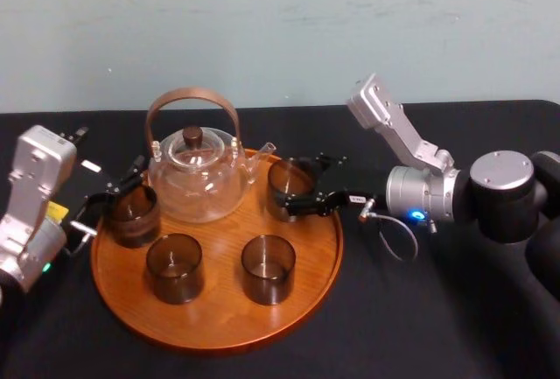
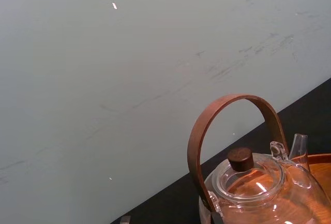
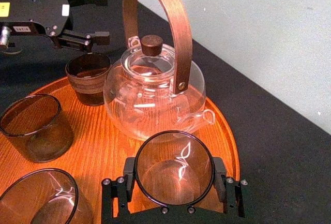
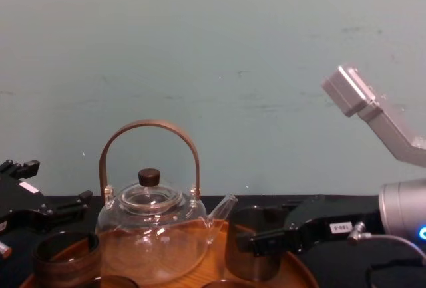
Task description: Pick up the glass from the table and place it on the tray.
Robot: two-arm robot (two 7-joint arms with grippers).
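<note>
The round wooden tray [image 1: 219,313] holds a glass teapot [image 1: 194,178] and several smoky glasses. My right gripper [image 1: 289,185] reaches in from the right and is shut on the glass [image 1: 289,179] at the tray's back right, next to the teapot's spout. In the right wrist view its fingers [image 3: 222,180] press both sides of this glass [image 3: 173,164], low over the tray [image 3: 103,146]; I cannot tell whether it rests on the wood. My left gripper [image 1: 122,185] is open at the tray's left edge, just behind another glass [image 1: 133,214], holding nothing.
Two more glasses [image 1: 174,267] [image 1: 268,269] stand at the tray's front. The teapot's tall wooden handle [image 1: 192,99] arches over the tray's back. Black cloth [image 1: 420,309] covers the table, and a pale wall [image 1: 280,20] rises behind it.
</note>
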